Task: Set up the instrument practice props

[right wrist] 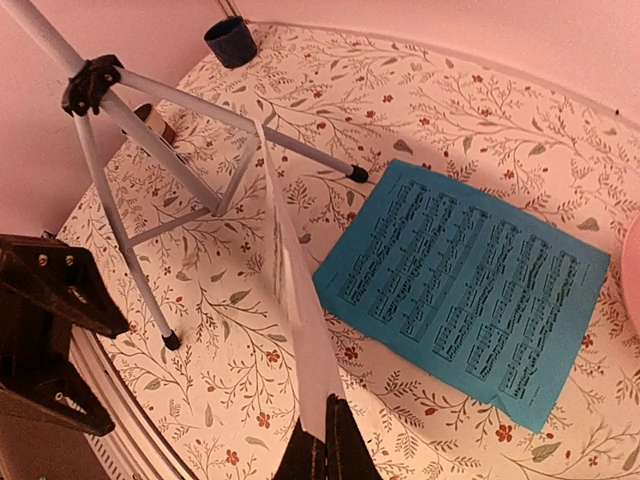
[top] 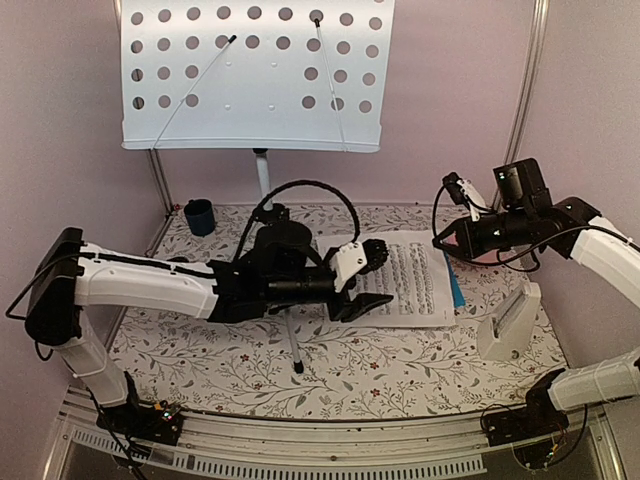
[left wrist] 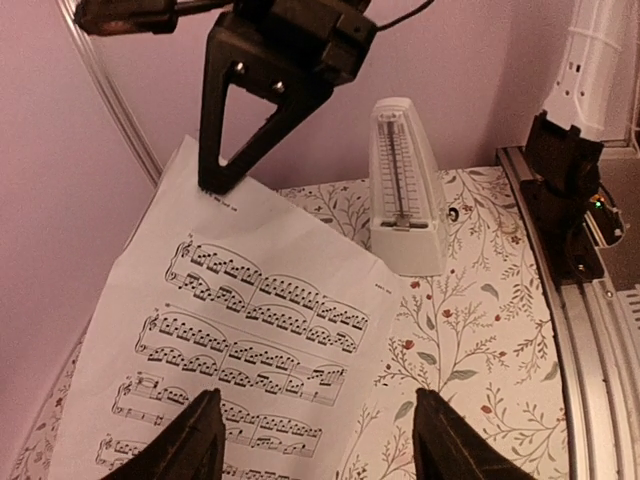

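The white tripod music stand has its perforated tray [top: 255, 75] high at the back; its legs [right wrist: 150, 130] stand on the floral cloth. My right gripper [top: 445, 242] is shut on one edge of the white music sheet [top: 415, 280] and holds that edge raised; the pinch shows in the right wrist view [right wrist: 325, 445]. The blue music sheet [right wrist: 465, 290] lies flat under it. My left gripper [left wrist: 320, 440] is open and empty, its fingers [left wrist: 190, 445] straddling the white sheet's [left wrist: 230, 320] near side. The white pyramid metronome [top: 510, 322] stands upright at the right.
A small dark cup [top: 199, 216] stands at the back left by the wall. A pink plate's rim [right wrist: 635, 270] shows at the right edge. The right arm's base [left wrist: 565, 190] sits on the table's front rail. Pink walls close the sides and back.
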### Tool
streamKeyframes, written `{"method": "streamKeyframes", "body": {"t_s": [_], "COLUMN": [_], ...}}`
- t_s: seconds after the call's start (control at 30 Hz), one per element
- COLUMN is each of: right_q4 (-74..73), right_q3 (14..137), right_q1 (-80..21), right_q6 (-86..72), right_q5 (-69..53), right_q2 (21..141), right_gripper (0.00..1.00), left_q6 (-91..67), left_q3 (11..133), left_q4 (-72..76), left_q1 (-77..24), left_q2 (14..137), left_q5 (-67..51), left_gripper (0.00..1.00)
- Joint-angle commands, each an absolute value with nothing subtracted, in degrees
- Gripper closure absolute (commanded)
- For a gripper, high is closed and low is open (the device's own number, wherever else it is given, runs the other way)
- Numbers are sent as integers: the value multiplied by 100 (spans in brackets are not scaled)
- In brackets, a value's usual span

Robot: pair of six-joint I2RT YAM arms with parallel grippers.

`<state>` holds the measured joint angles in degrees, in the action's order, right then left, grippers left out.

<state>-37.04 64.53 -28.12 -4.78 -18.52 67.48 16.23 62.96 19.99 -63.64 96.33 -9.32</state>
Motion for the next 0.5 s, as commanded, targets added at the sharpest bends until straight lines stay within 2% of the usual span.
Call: {"method": "streamKeyframes", "body": {"t_s": [0.0, 0.07, 0.17, 0.23, 0.37, 0.47], "right_q4": [-4395, -4595, -4848, -4987, -5268, -5353], "right_q3": [7144, 7322, 7481, 7559, 7692, 7713], "right_q1": [-2996, -3118, -3423, -3621, -3990, -4298], "right_q6": [-16, 164, 288, 388, 613, 750], "right_q5": [-1850, -1762, -1453, -1281, -1240, -1252], "right_q2": [6508, 6467, 6415, 6391, 6390, 6366], "right_gripper": [100, 100, 100, 100, 100, 100], "left_q6": [2090, 2235, 2399, 2517, 2728, 2886], "left_q3": [6620, 6731, 6861, 6941, 7133, 7292], "left_q4": [1252, 1137, 1015, 872, 525, 291], "left_q1": [-6227, -6189, -6171, -6164, -6146, -6114], "left_q2": [9390, 9358, 9254, 9152, 9067, 9097], "left_q5": [-526, -403, -339, -306, -228, -328], "left_gripper": [33, 29, 14, 9, 8, 12]}}
